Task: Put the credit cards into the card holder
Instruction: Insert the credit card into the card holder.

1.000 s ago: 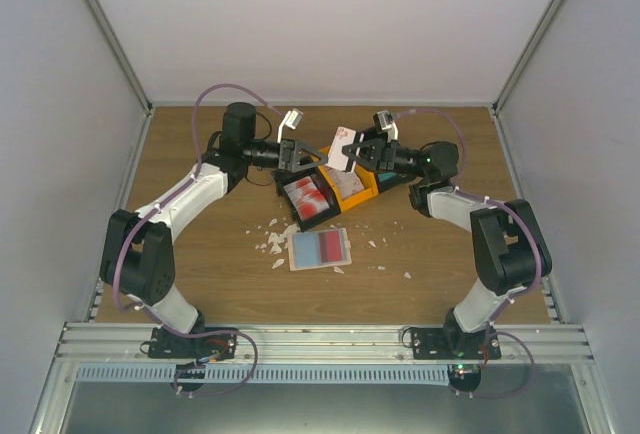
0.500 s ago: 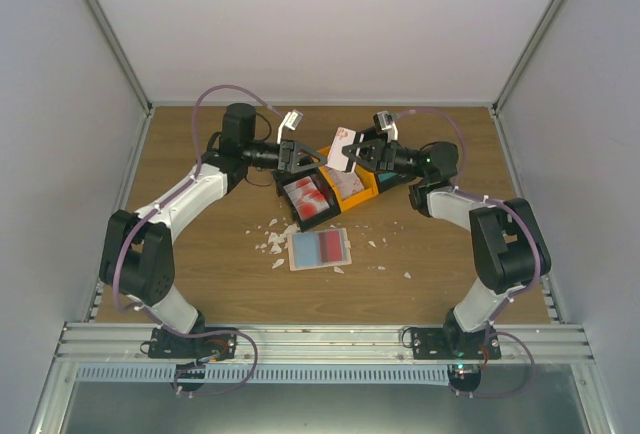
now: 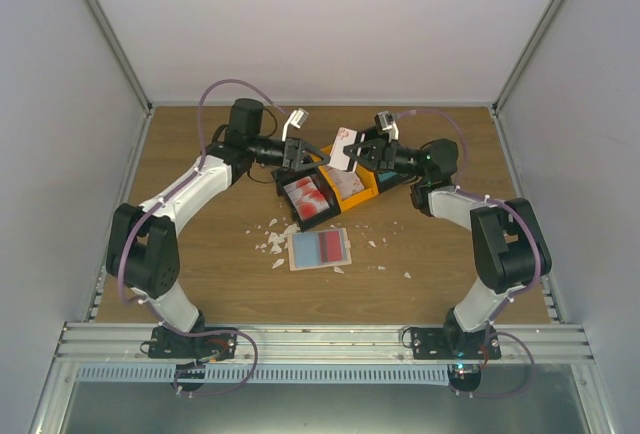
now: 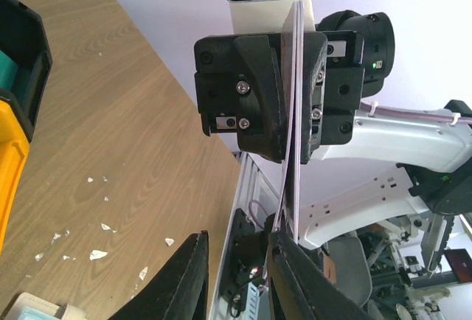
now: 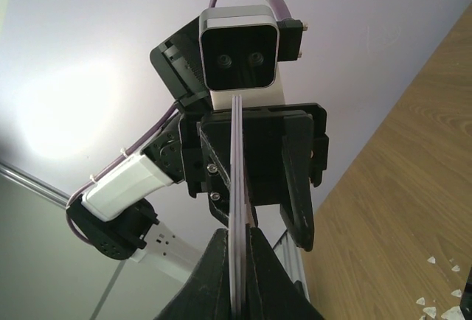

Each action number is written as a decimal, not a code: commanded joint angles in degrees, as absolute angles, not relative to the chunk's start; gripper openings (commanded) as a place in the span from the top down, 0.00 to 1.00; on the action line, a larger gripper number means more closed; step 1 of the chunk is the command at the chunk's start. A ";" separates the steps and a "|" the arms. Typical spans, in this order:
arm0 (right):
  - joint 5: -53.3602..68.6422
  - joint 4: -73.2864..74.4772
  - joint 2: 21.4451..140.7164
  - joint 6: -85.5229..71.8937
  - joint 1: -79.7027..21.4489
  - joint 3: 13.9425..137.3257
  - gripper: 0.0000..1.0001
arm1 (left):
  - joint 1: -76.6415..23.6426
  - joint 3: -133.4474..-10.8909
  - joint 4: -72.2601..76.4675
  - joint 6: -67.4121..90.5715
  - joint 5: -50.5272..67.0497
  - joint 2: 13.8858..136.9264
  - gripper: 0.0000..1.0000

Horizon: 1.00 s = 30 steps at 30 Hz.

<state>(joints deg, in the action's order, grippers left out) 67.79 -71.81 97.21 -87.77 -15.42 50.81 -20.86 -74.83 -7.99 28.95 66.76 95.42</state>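
Currently seeing the right gripper (image 3: 350, 157) pinched tight on a thin pale plastic credit card (image 3: 343, 144) with a red corner, held edge-up in the air above the joined black and orange plastic bins (image 3: 372, 192). Also seeing the left gripper (image 3: 316, 158) nose to nose with it, jaws at a narrow gap, the card's free edge between the fingers and close to one, not clamped. Elsewhere: red-and-white cards (image 3: 308, 199) in the black half, pale cards with faint red print (image 3: 350, 184) in the orange half, teal-and-red card (image 3: 320, 249) flat on the brown wooden table (image 3: 200, 244) just in front of the bins, beside small white scraps (image 3: 270, 244).
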 commanded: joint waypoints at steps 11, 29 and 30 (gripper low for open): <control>63.46 -49.89 98.35 -73.08 -16.28 56.51 0.99 | -23.59 -78.11 -7.52 27.82 68.14 98.92 0.89; 62.36 -60.03 108.81 -80.45 -13.02 52.66 0.86 | -17.96 -75.42 2.64 39.76 67.48 103.78 1.00; 62.35 -60.57 109.35 -80.83 -12.81 52.57 0.86 | -17.68 -75.41 2.64 39.75 67.38 104.13 1.00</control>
